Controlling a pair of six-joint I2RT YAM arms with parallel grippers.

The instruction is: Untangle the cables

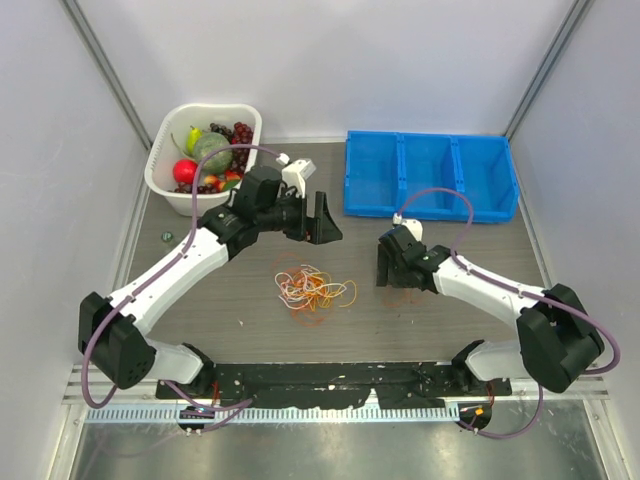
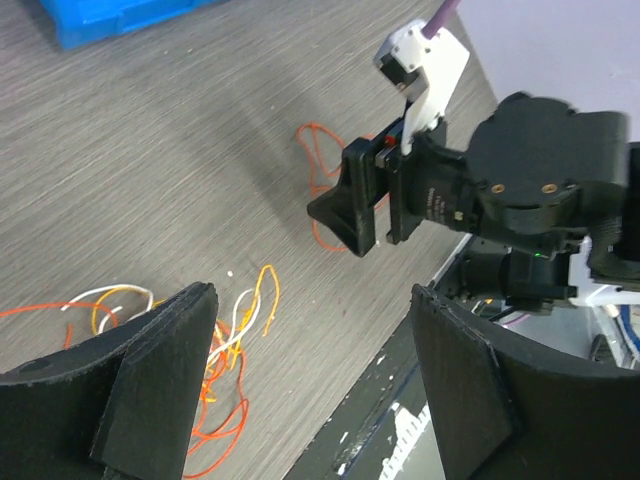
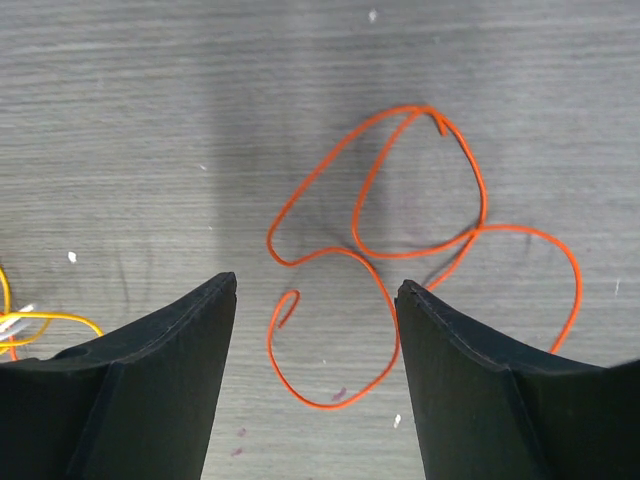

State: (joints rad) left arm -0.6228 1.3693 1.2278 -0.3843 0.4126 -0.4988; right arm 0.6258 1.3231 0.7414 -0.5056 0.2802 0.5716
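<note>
We see the cables (image 1: 313, 288) as a small loose tangle of orange, white and yellow loops. It lies on the worktop (image 1: 240, 310) at the near side of the left gripper (image 1: 327, 220), not touching it. One orange cable (image 3: 400, 250) lies alone, curled directly under the right gripper (image 3: 316, 288). Both grippers have their fingers apart and hold nothing. A fruit basket (image 1: 157, 165) and a blue tray (image 1: 430, 212) stand behind them, well apart from the cables.

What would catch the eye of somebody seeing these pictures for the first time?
The tangle of orange, white and yellow cables sits at the centre of the table. A single orange cable lies looped apart, under the right gripper, whose fingers are open. At the far edge stand a white basket of fruit and a blue bin with three compartments.
</note>
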